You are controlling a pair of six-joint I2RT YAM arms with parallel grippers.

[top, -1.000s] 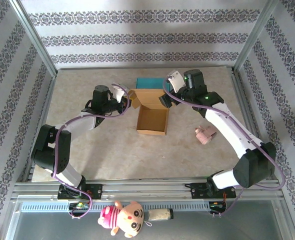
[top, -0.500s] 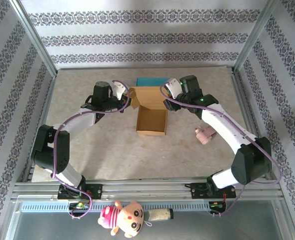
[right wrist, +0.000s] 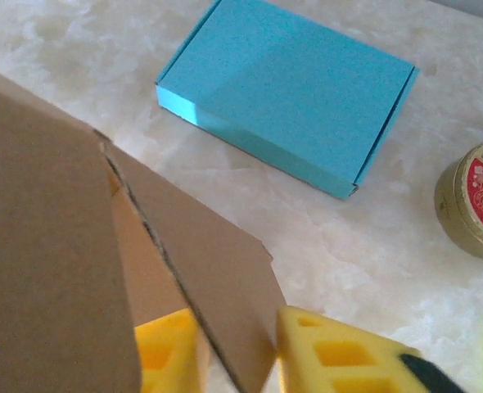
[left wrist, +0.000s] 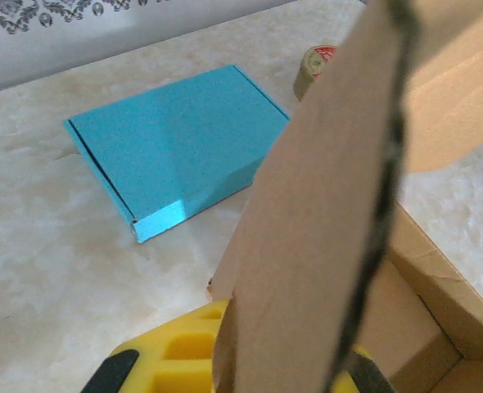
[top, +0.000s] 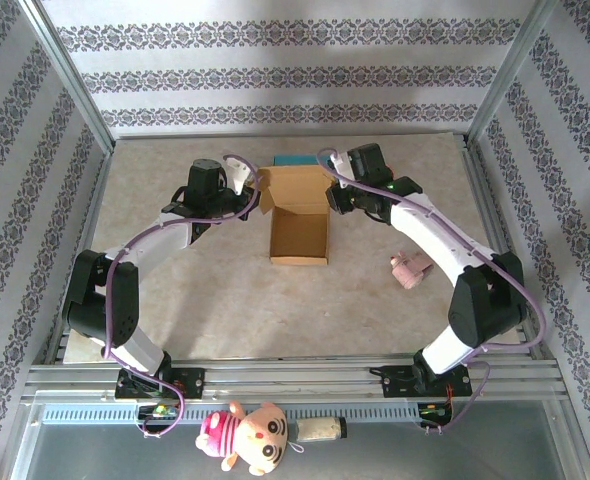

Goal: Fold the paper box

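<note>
Top view: the box (top: pixel 299 228) lies mid-tabletop (top: pixel 175 290), its tray open and its far-end flaps raised. The left jaws sit at its 10 o'clock corner and the right jaws at 2 o'clock. A blue box (top: pixel 293 160) lies at 12.

Left wrist: the left jaws are clamped on the left flap (left wrist: pixel 315 221), which stands upright.

Right wrist: the right jaws stand narrow about the right flap (right wrist: pixel 217 278), with yellow pads (right wrist: pixel 340 356) on either side. I cannot tell whether the pinch is firm.

The step in hand looks like gripping both side flaps. Next, both should probably swing inward together, gently, so the card creases rather than tears.
</note>
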